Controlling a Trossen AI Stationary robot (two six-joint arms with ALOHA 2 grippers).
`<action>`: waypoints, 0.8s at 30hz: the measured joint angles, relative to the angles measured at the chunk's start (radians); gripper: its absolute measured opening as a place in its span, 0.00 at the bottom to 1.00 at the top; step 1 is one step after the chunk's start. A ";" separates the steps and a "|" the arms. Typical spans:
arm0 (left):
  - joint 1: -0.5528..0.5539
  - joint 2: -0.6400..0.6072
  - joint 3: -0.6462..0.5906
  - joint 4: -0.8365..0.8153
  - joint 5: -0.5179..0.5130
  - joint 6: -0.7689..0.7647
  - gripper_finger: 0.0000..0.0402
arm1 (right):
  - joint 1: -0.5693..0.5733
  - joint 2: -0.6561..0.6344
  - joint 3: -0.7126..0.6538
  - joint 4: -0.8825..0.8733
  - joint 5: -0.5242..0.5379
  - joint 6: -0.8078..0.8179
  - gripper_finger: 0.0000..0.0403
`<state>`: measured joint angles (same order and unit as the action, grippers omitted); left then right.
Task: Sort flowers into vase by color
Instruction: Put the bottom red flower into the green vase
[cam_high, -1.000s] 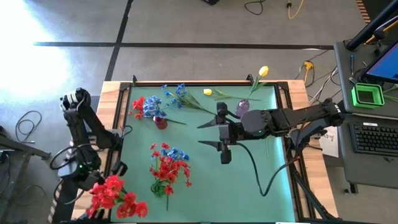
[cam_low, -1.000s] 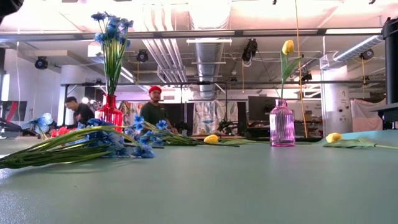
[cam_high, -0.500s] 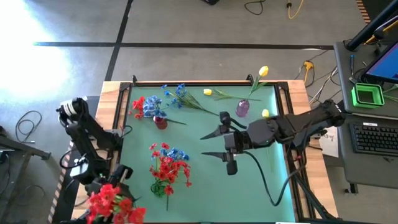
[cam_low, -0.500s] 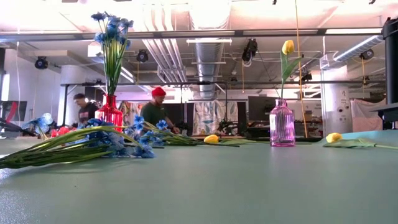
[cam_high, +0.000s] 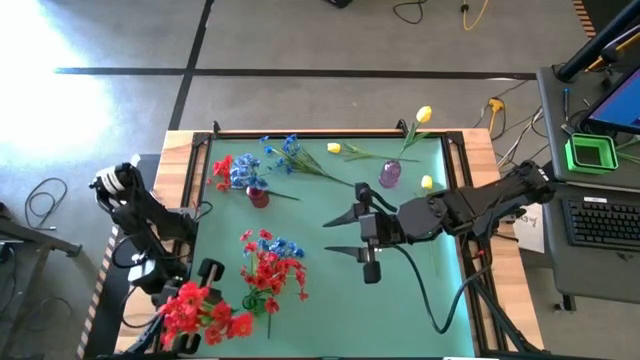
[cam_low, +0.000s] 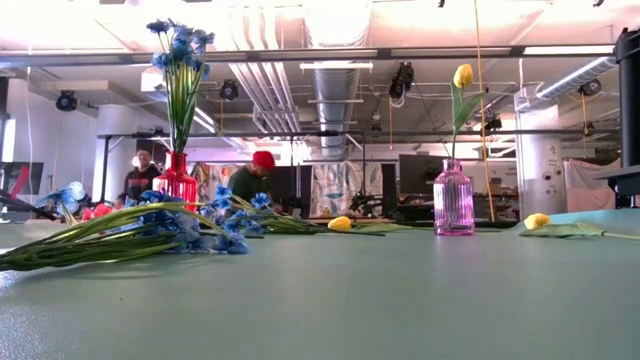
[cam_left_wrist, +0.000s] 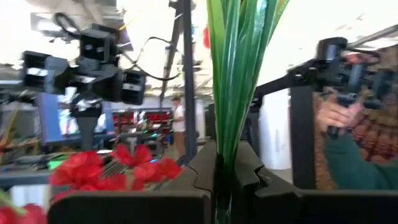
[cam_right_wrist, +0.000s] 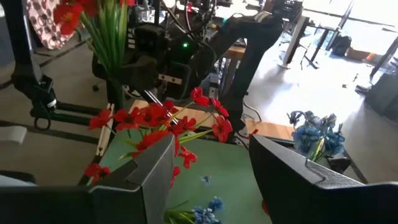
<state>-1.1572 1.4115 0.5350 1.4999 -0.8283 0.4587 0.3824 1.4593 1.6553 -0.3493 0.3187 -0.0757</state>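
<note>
The left hand (cam_high: 190, 290), clenched on a red flower bunch (cam_high: 205, 312) off the counter's (cam_high: 400, 290) near-left corner, should carry it upright and slowly, clear of the released right hand (cam_high: 340, 233) over mid-counter.

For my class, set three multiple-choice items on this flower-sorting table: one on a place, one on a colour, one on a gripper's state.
1. Where is the tall yellow tulip-like bud?
A. in the pink ribbed glass vase
B. in the red vase
C. in a gripper

2. What colour are the flowers in the red glass vase?
A. yellow
B. blue
C. red

3. The left gripper is:
A. open and empty
B. out of view
C. shut on a bunch of red flowers

Answers: 1 A, its stem rises from the pink vase; 2 B, blue blooms top it; 3 C, green stems are clamped between its fingers.
</note>
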 joint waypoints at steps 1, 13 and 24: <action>0.003 0.014 -0.006 0.017 0.005 -0.001 0.00 | 0.000 0.000 -0.007 0.005 0.000 0.000 0.50; 0.028 0.053 -0.113 0.071 -0.076 -0.001 0.00 | 0.000 0.002 -0.041 0.077 0.000 0.000 0.50; 0.082 0.070 -0.154 0.067 -0.079 -0.130 0.00 | 0.000 0.002 -0.041 0.078 0.000 -0.002 0.50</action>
<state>-1.0750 1.4811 0.3805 1.5671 -0.9077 0.3287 0.3820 1.4609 1.6139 -0.2714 0.3189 -0.0780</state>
